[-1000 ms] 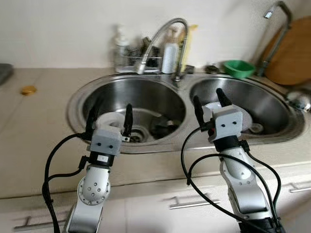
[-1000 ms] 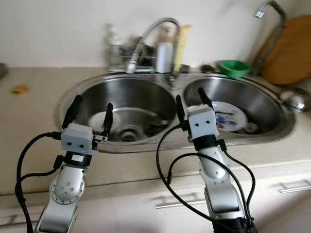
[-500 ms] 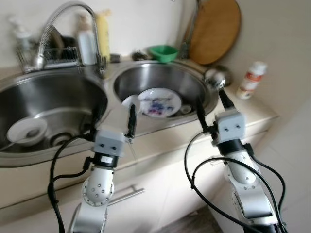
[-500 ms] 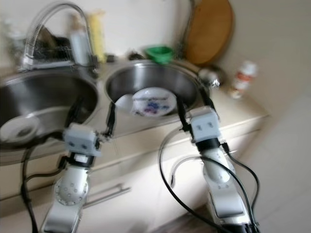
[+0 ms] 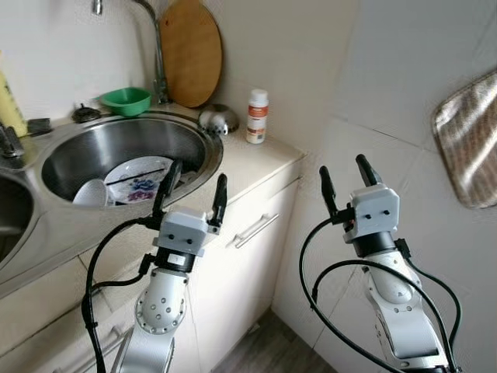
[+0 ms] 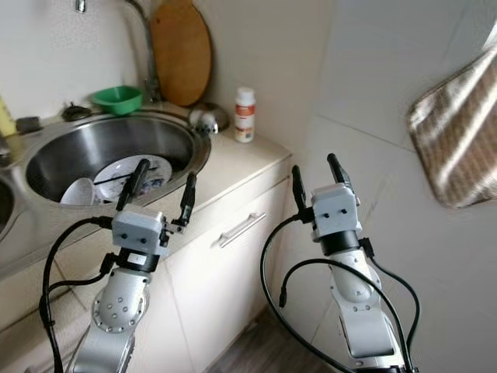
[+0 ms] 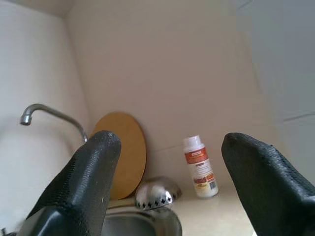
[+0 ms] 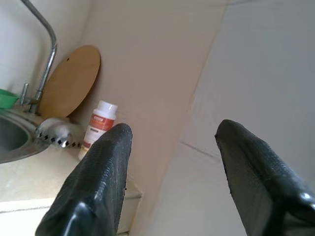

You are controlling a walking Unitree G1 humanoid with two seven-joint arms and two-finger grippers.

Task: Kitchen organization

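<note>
The right-hand steel sink basin [image 5: 186,136] holds a flowered plate [image 5: 132,180] and a white cup [image 5: 92,193]. A white bottle with an orange label [image 5: 256,116] stands on the counter corner beside a metal strainer [image 5: 215,119]. My left gripper [image 5: 194,189] is open and empty, raised over the counter's front edge near the basin. My right gripper [image 5: 345,180] is open and empty, held up off the counter's end in front of the tiled wall. The bottle [image 7: 199,167] and strainer [image 7: 157,192] lie ahead between the left fingers.
A round wooden board [image 5: 190,50] leans on the back wall beside a tap [image 5: 158,54]. A green bowl [image 5: 124,100] sits behind the basin. Cabinet doors with a metal handle [image 5: 255,230] run below the counter. A striped towel [image 5: 466,136] hangs on the right wall.
The whole view has swung right: the left basin has mostly left the picture and the counter end, side wall and towel have come in. Both grippers stay open and empty.
</note>
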